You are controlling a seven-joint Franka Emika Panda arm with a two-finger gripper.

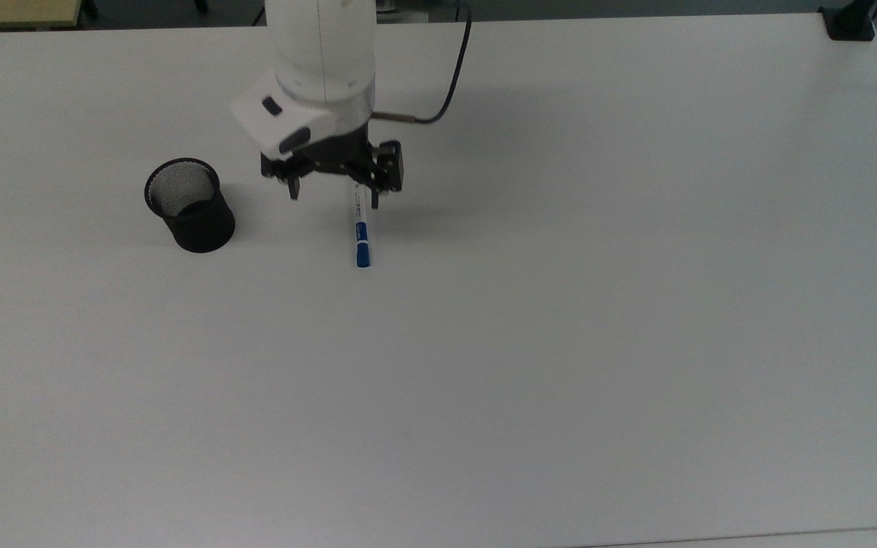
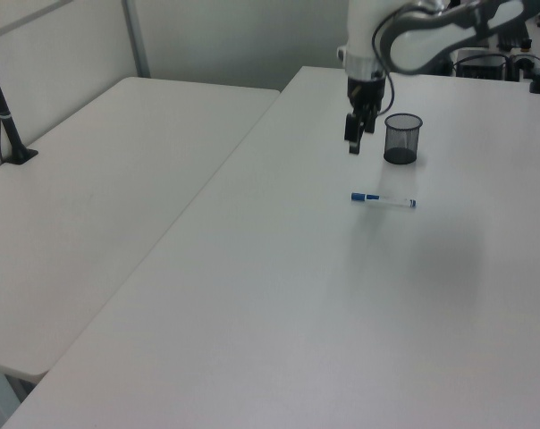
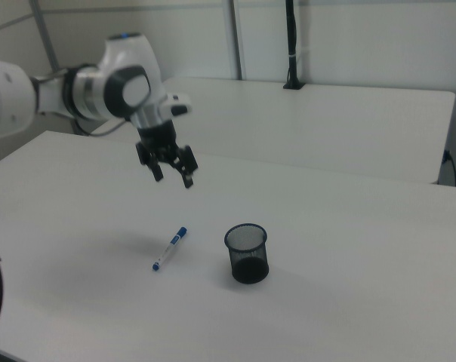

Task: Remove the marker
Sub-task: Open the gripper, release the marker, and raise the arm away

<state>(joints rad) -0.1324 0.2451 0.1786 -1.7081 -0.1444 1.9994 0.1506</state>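
The arm (image 3: 100, 87) is built of rounded white shells with dark grey joint sections between them, one showing as a round dark cap beside the wrist in the right view. A small blue light sits on top of the segment above the wrist. Just above the gripper (image 1: 332, 192) is an angular white flange block carrying two dark oval marks. The gripper is black, with two slim black fingers (image 3: 189, 179). A thin dark cable (image 1: 450, 84) loops out from the wrist's side
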